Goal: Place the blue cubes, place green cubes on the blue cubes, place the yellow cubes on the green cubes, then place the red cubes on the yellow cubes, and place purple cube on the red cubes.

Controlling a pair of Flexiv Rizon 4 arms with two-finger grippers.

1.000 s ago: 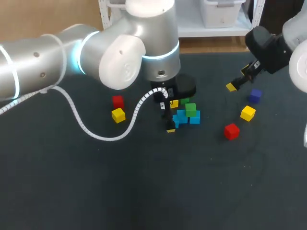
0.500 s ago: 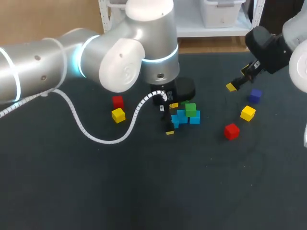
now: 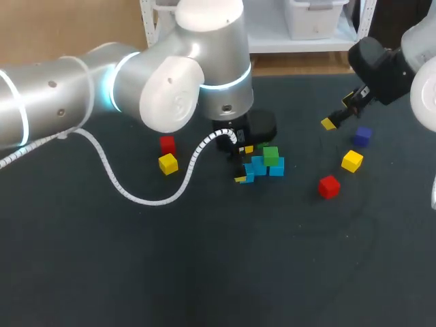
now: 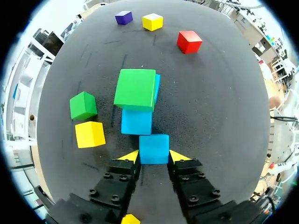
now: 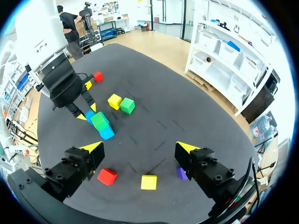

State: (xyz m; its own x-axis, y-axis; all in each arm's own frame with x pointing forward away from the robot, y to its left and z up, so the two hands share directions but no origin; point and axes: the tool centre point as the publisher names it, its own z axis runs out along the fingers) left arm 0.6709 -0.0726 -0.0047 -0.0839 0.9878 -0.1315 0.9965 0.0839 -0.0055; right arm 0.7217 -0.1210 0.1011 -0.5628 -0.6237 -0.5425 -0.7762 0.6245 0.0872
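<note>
My left gripper [image 4: 154, 156] is low over the table with a blue cube [image 4: 154, 148] between its fingers; both yellow tips touch the cube's sides. Just ahead lies a second blue cube [image 4: 136, 122], and beyond it a green cube [image 4: 135, 88] sits on a third blue cube [image 4: 156, 86]. In the head view this cluster [image 3: 262, 165] is at mid-table beneath my left arm. A loose green cube [image 4: 83, 105] and a yellow cube [image 4: 89, 134] lie beside the row. My right gripper [image 5: 139, 148] hovers open and empty above a red cube [image 5: 107, 176], a yellow cube [image 5: 149, 182] and the purple cube [image 5: 181, 173].
Another red cube [image 3: 167, 144] and yellow cube [image 3: 168, 163] lie left of the cluster. The right-hand red cube [image 3: 329, 186], yellow cube [image 3: 352, 161] and purple cube [image 3: 362, 135] are spread apart. The left arm's white cable [image 3: 129, 184] loops over the table's left half.
My left gripper's fingers have closed in from wide apart onto the blue cube. The right arm has not moved.
</note>
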